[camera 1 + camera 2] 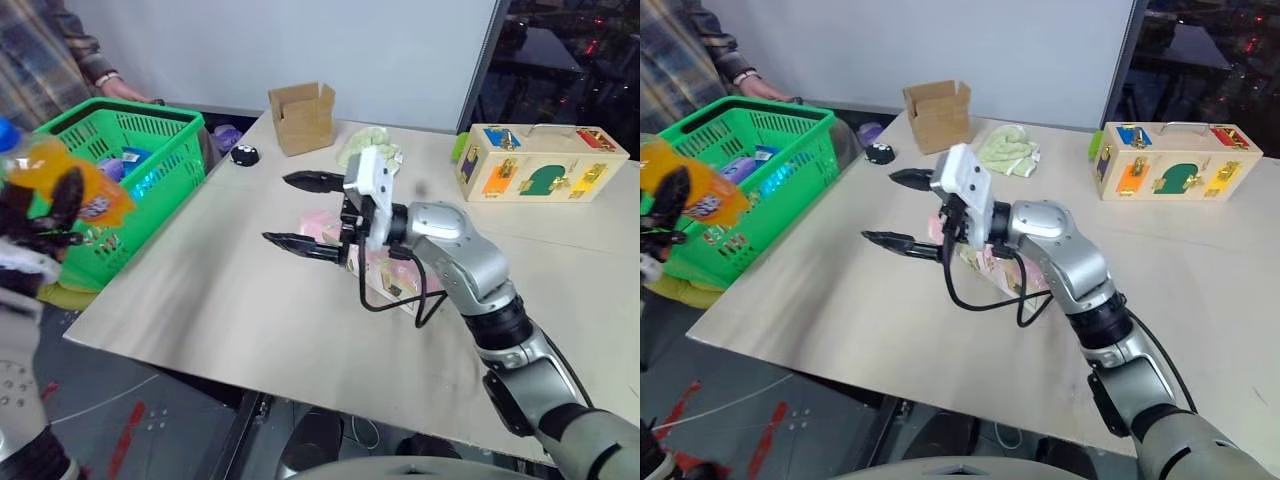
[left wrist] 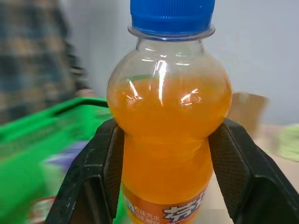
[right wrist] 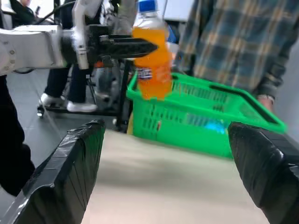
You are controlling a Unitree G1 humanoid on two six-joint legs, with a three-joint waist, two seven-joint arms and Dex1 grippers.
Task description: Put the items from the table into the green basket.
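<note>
Left gripper (image 2: 163, 154) clamped tight on the orange soda bottle (image 2: 169, 116), fingers (image 2: 100, 172) pressed on both sides of the belly, blue cap (image 2: 172, 14) up top. Bottle held upright in the air off the table's left edge, right by the near corner of the green basket (image 1: 150, 150), not inside it yet. Basket sitting just off the left side of the table (image 1: 220, 300), already some packaged stuff in the bottom, hard to tell what exactly. Person in a plaid shirt (image 3: 233, 37) standing behind the basket, hand on the far rim.

Right gripper (image 1: 300, 212) spread wide open, nothing in it, hanging above the middle of the table and pointing toward the basket side. Pink pack (image 1: 385, 275) lying flat on the table right under and behind that wrist, mostly covered by the arm.

Also on the table: small cardboard box (image 1: 302, 117) at the far edge, greenish cloth (image 1: 1008, 150) next to it, wooden toy box (image 1: 540, 163) with colored panels on the far right, little black round thing (image 1: 244, 155) near the basket.
</note>
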